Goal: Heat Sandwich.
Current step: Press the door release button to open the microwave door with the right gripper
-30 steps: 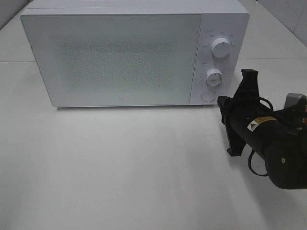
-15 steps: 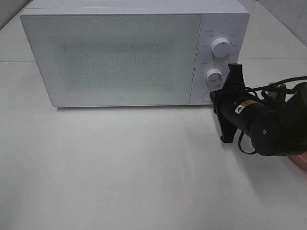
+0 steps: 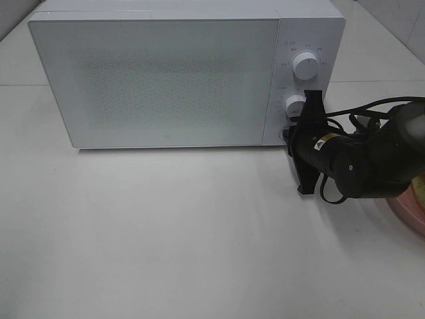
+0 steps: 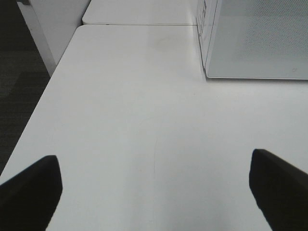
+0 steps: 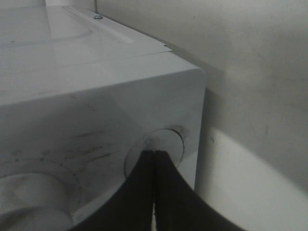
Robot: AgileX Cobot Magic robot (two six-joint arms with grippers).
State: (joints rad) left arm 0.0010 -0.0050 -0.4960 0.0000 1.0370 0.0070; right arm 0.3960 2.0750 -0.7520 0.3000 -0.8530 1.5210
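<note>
The white microwave (image 3: 166, 80) stands at the back of the table with its door closed. My right gripper (image 3: 289, 135) is shut with nothing in it. Its joined fingertips (image 5: 155, 155) rest against the round button (image 5: 168, 138) at the bottom of the control panel. The right arm lies across the right side of the table and hides part of that area. The sandwich is partly hidden from view. My left gripper (image 4: 154, 192) is open over bare table to the left of the microwave (image 4: 260, 38), holding nothing.
Two white knobs (image 3: 306, 66) (image 3: 295, 106) sit above the button. A pink plate (image 3: 413, 209) shows at the right edge behind the right arm. The white tabletop (image 3: 166, 232) stretches in front of the microwave; its left edge (image 4: 43, 96) drops to a dark floor.
The right arm has swung left and toward the microwave, bringing its shut fingertips from beside the panel onto the lower round button. The pink plate has come into view behind it.
</note>
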